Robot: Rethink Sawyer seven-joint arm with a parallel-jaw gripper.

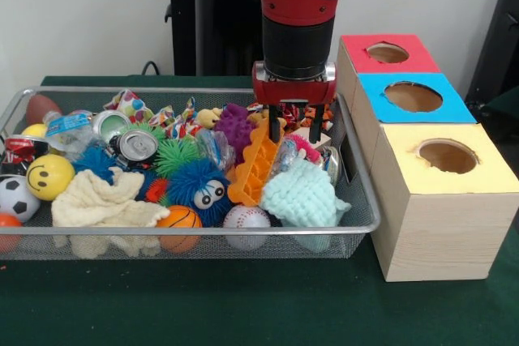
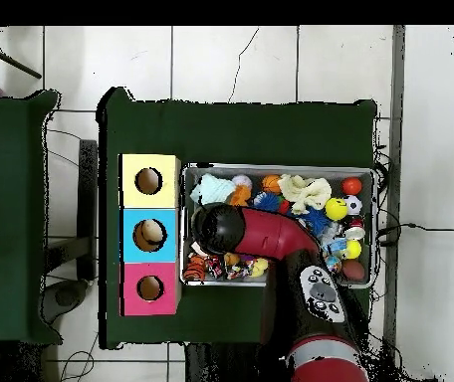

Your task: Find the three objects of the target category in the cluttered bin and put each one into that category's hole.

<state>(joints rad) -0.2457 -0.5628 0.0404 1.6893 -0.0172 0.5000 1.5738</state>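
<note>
Red-armed gripper (image 1: 294,126) hangs spread open over the bin (image 1: 361,224); descending here, it could snag the orange toy (image 1: 253,164) instead of a bottle (image 1: 69,131).

From overhead, my arm (image 2: 271,234) covers the middle of the bin (image 2: 374,229), so I can't see the gripper or the toys beneath it. In the front view, the clear bottle (image 1: 66,131) near the bin's (image 1: 195,234) left end is half buried; another, perhaps, lies behind the mint knit (image 1: 304,196). The orange ball (image 1: 8,228) there is cut off.
</note>
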